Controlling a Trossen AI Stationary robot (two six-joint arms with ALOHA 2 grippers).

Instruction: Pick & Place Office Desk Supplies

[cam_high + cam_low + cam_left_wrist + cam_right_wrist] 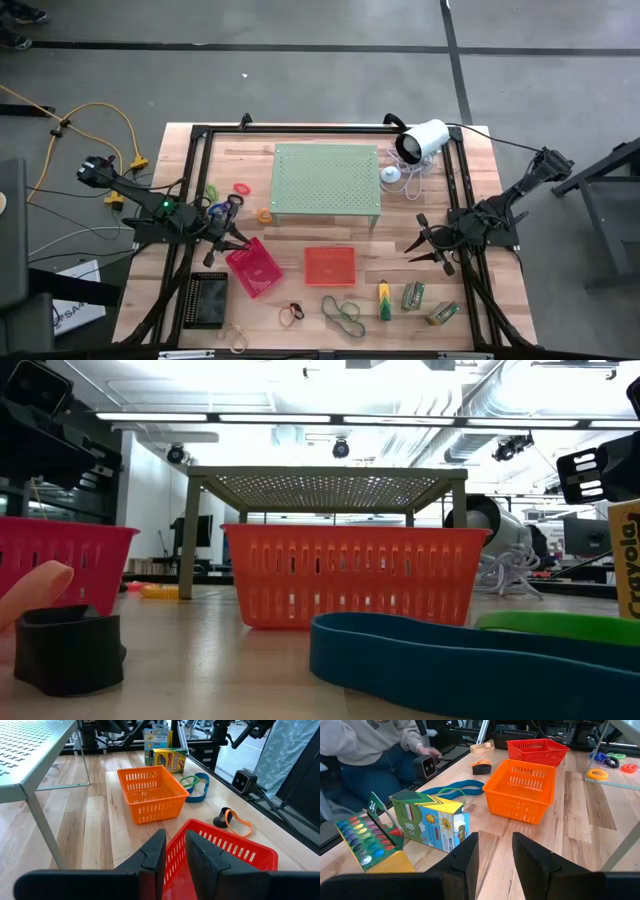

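The office desk supplies lie along the table's near side: tan loops (291, 315), blue and green bands (342, 315), a yellow-green crayon box and green-labelled packs (413, 295). Pink and orange rings (241, 188) lie left of the green stand. The packs are crayon boxes (432, 822) on the wood, as the right wrist view shows. My left gripper (232, 243) (175, 840) hovers open over the pink-red tray's (225, 852) far left corner. My right gripper (420, 240) (495, 842) hangs open right of the orange tray (329, 265), just beyond the packs. Neither has anything between its fingers.
A pale green perforated stand (326, 180) fills the table's middle, a black tray (207, 298) sits near left, and a white kettle with cable (420, 142) is at far right. A person (375, 745) sits at the near edge, a hand behind the small low camera (427, 766).
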